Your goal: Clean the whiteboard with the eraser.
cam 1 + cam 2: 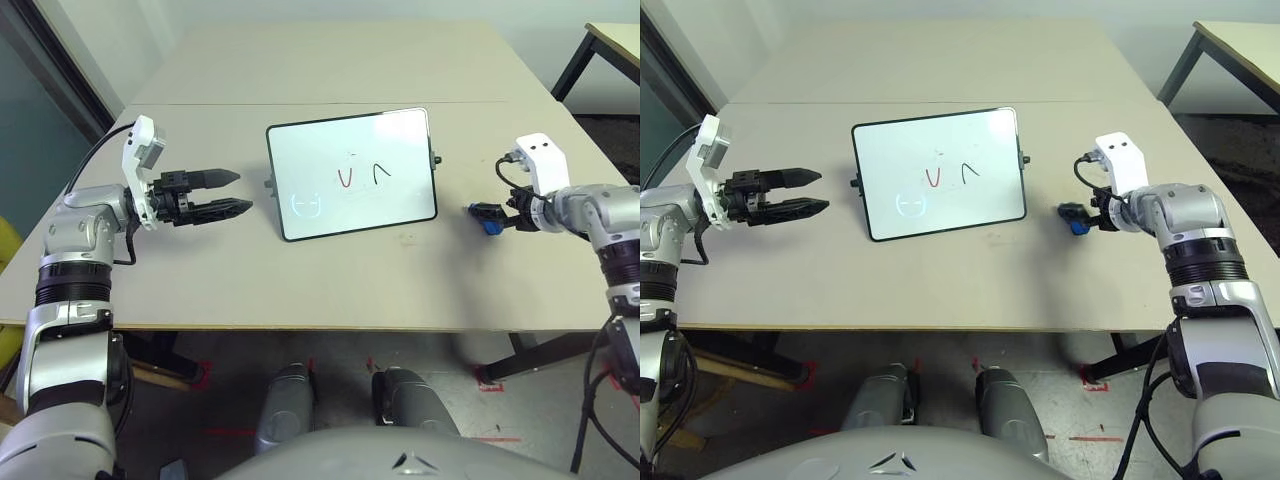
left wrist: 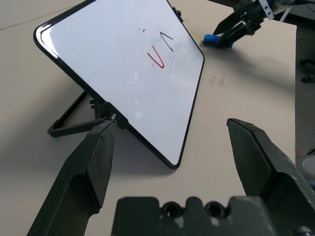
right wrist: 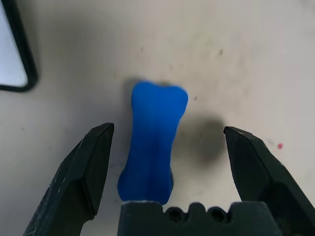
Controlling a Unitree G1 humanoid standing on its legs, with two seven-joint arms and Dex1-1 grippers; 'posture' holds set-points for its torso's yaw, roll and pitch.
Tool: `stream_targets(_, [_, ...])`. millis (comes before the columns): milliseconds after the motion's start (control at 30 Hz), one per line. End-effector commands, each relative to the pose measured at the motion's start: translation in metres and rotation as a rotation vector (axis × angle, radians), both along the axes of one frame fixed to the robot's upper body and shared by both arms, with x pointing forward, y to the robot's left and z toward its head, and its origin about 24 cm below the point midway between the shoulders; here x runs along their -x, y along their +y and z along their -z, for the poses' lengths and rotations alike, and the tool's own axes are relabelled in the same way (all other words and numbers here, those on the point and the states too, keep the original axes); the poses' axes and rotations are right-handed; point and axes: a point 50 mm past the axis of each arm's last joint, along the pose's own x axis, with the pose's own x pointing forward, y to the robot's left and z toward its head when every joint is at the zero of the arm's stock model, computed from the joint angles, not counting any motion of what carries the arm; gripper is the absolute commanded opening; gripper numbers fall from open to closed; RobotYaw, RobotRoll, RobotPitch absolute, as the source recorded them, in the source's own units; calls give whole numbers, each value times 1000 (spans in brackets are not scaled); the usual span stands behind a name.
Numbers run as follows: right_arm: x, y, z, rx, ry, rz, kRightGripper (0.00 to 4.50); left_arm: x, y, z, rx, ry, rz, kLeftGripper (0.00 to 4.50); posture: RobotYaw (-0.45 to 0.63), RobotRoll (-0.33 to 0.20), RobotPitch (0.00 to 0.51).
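Observation:
The whiteboard [image 1: 350, 175] stands tilted on a black prop at the table's middle, bearing a red V, a black caret and a faint light-blue circle. The blue eraser [image 3: 152, 147] lies on the table to the right of the board, also visible as the eraser [image 1: 491, 222]. My right gripper [image 3: 167, 132] is open, one finger on each side of the eraser without touching it; it sits low at the table, the right gripper [image 1: 483, 213]. My left gripper [image 1: 242, 192] is open and holds nothing, hovering left of the board and pointing at its left edge.
The beige table [image 1: 300, 290] has a seam running across behind the board, and its front edge is near me. A second table [image 1: 615, 40] stands at the back right. Bare tabletop lies in front of and behind the board.

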Motion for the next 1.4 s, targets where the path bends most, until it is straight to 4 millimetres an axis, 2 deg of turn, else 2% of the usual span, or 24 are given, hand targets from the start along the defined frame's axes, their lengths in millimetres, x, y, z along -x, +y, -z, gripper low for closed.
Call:
stream_targets(33, [-3, 0, 0, 10, 9, -5, 4304, -2, -7, 0, 1, -7, 29, 4500, 174, 0, 56])
stream_targets(133, [-4, -1, 1, 19, 8, 2, 3554, -2, -8, 0, 2, -11, 29, 4500, 174, 0, 56])
stream_targets(233, [-4, -2, -3, 15, -3, 5, 2411, -2, -8, 0, 3, -14, 28, 4500, 175, 0, 54])
stream_targets(400, [-3, -2, -23, 37, -65, -56, 499, -4, -7, -1, 2, -21, 21, 4500, 170, 0, 51])
stream_targets(433, [-2, 1, -30, 33, -83, -80, 347, -4, -8, -1, 1, -22, 21, 4500, 168, 0, 50])
stream_targets(600, [4, 21, -58, 46, -173, -239, 348, -7, -10, -2, 0, -29, 24, 4500, 159, 0, 45])
stream_targets(800, [11, 67, -77, 154, -425, -564, 348, -12, -12, -3, -3, -52, 23, 4500, 152, 0, 42])
stream_targets(1000, [1, 98, -78, 435, -575, -733, 348, -15, -14, -5, -1, -59, 27, 4500, 154, 0, 40])
stream_targets(1100, [-5, 109, -78, 527, -628, -802, 348, -15, -15, -6, 1, -64, 29, 4500, 155, 0, 38])
stream_targets(1200, [-12, 113, -72, 743, -664, -907, 348, -15, -16, -6, 5, -68, 32, 4500, 158, 0, 38])
stream_targets(1400, [-17, 120, -63, 799, -607, -989, 348, -15, -16, -6, 10, -74, 26, 4500, 162, 0, 35])
